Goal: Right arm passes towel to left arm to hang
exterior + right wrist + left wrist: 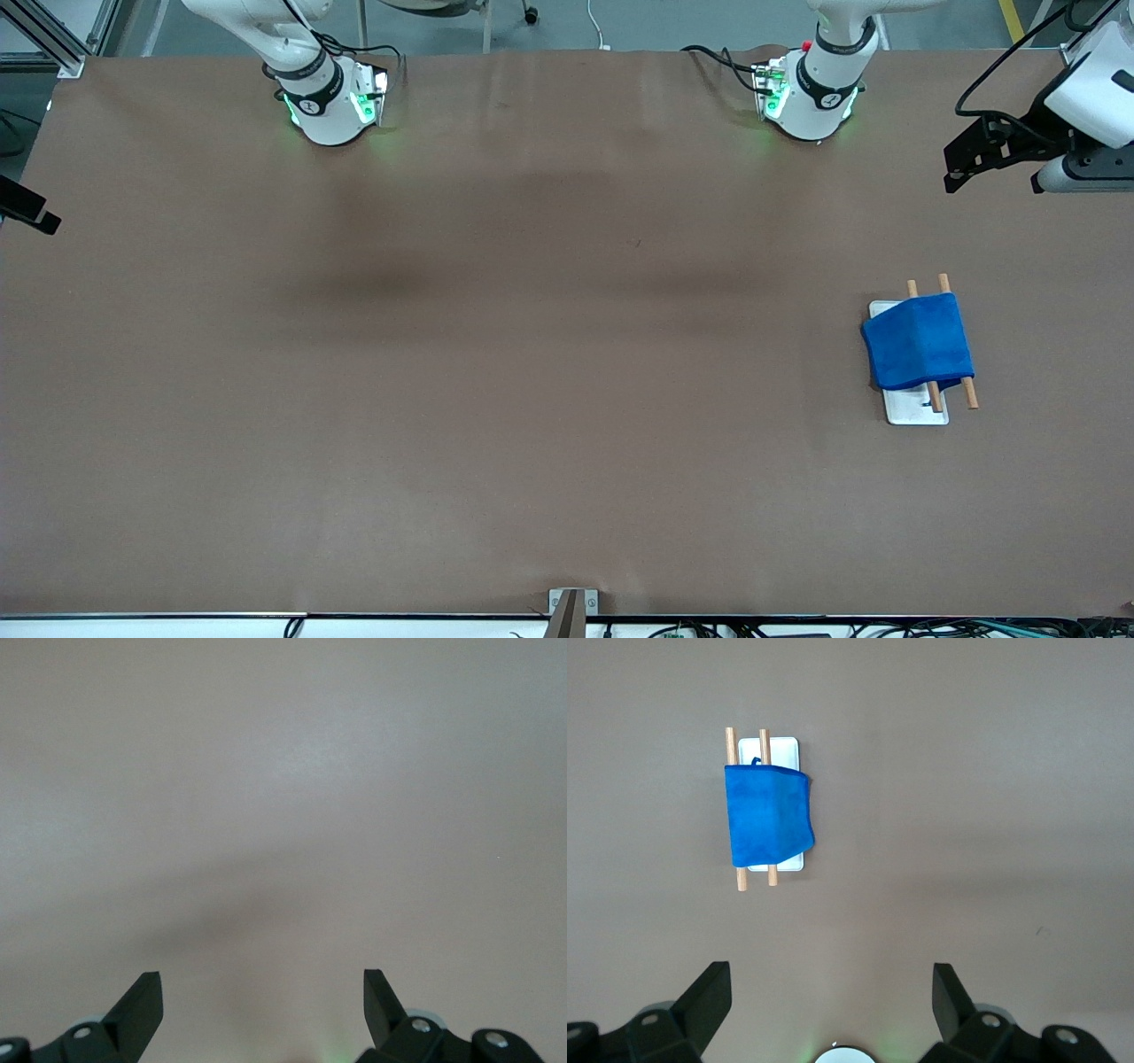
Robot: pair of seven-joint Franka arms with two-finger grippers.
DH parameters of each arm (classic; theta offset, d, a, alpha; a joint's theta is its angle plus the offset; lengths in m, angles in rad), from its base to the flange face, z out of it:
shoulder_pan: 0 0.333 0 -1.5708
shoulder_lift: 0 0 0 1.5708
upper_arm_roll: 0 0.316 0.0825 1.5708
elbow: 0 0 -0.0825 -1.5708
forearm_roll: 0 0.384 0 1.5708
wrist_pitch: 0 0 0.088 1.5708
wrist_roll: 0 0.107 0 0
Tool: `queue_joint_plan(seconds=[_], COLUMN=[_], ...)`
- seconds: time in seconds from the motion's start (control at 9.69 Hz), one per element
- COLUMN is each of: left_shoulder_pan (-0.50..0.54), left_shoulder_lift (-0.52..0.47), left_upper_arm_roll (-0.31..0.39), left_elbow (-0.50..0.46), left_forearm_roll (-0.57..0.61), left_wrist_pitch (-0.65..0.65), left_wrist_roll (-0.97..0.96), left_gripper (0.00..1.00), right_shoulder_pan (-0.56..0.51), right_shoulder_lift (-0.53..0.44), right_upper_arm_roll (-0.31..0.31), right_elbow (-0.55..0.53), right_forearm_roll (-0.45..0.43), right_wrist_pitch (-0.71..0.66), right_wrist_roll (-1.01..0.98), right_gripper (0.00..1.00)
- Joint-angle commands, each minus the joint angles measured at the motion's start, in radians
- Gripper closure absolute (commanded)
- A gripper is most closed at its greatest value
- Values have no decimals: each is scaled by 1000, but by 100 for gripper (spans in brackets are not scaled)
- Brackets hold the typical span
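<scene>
Front view shows the towel draped over two wooden rods of a small rack on a white base, which stands on the brown tabletop toward the left arm's end. The cloth hangs across both rods, its folded sides drooping onto the base, with rod ends sticking out at each side.

The left hand is up in the air over bare tabletop, well apart from the towel; its wrist view shows both black fingers spread wide with nothing between them, and the towel-covered rack lies clear of them.

The right hand waits over bare tabletop, its fingers likewise spread fully and holding nothing. Neither hand touches the towel.
</scene>
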Motion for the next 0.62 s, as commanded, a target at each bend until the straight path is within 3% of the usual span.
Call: queue_joint_plan(seconds=[0.0,0.52], left_shoulder_pan=[-13,-17], left_shoulder_lift=[-20,29], left_upper_arm_roll=[17,-3], left_elbow=[-67,20], left_forearm_roll=[-13,1], left_wrist_pitch=[35,11], left_wrist_roll=[11,5], left_gripper=[0,0], right_shoulder_pan=[-7,-7], right_shoulder_lift=[3,3], right_upper_arm_roll=[3,5], right_elbow=[10,13], right_forearm_roll=[-7,-4], right_wrist_pitch=[-10,-7], right_wrist_roll=[-8,-4], right_gripper=[0,0])
